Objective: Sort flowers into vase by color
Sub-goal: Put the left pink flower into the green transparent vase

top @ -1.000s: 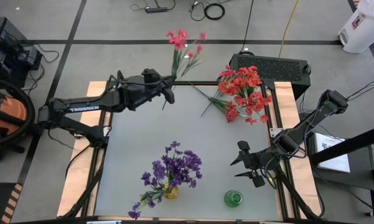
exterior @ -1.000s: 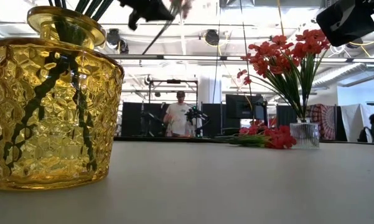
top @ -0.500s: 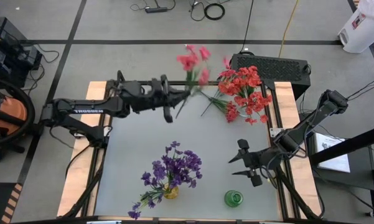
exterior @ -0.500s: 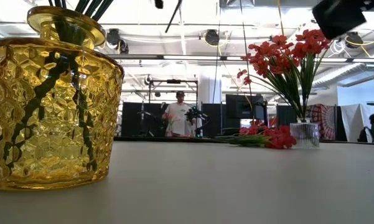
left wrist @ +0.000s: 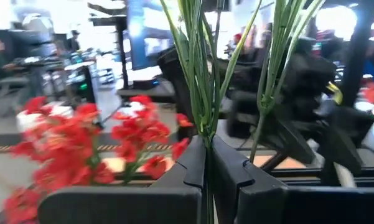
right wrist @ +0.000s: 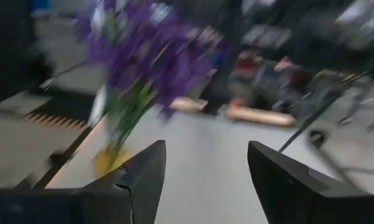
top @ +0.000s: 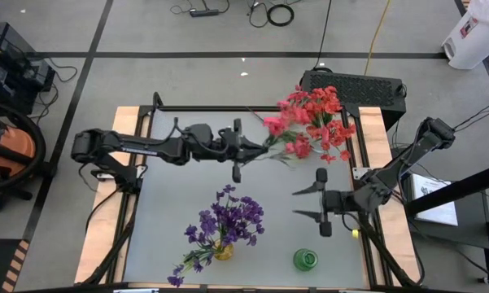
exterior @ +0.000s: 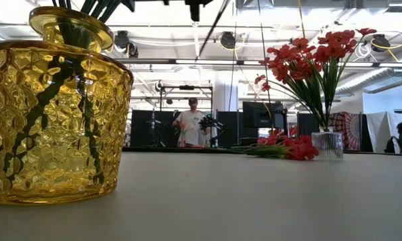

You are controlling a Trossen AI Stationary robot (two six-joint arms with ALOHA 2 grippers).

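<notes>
While the left gripper reaches across the table's upper middle, its jaws are clamped on the green stem of a red sprig, whose blossoms sit at about one o'clock from the table's centre, just beside the red bunch standing in the clear vase. More red flowers lie on the table next to that vase. Purple flowers fill the yellow vase at six o'clock. A green vase stands at five o'clock. At three o'clock the right gripper hangs with jaws spread, holding nothing.
</notes>
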